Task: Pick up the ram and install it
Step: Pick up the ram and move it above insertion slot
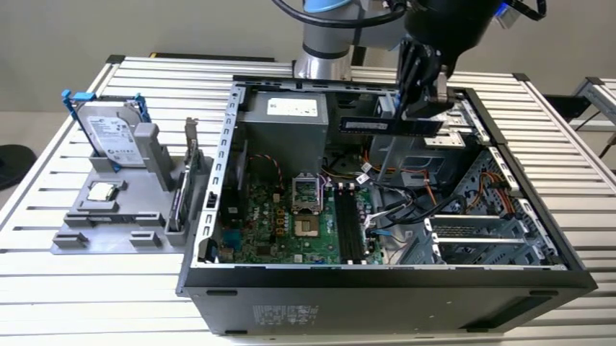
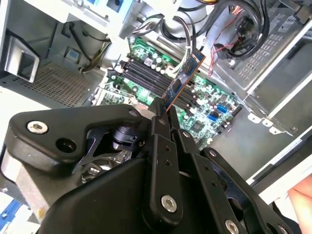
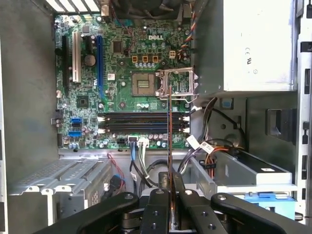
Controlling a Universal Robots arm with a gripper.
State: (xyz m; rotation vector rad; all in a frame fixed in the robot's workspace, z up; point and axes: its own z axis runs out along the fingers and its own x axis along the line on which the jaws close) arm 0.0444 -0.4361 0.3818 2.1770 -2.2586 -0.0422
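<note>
Black ram (image 1: 371, 127) clamped in the hand (image 1: 423, 114), hovering over the open computer case (image 1: 385, 295) | cables (image 1: 390, 213) and drive cage (image 1: 414, 155) crowd just beside the memory slots (image 1: 348, 231) | open air above the motherboard (image 1: 265, 216), case walls all round.

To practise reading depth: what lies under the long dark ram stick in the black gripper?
Under the ram, clamped in the gripper, both wrist views show the green motherboard and its black memory slots. Part of the ram is hidden by the fingers.
</note>
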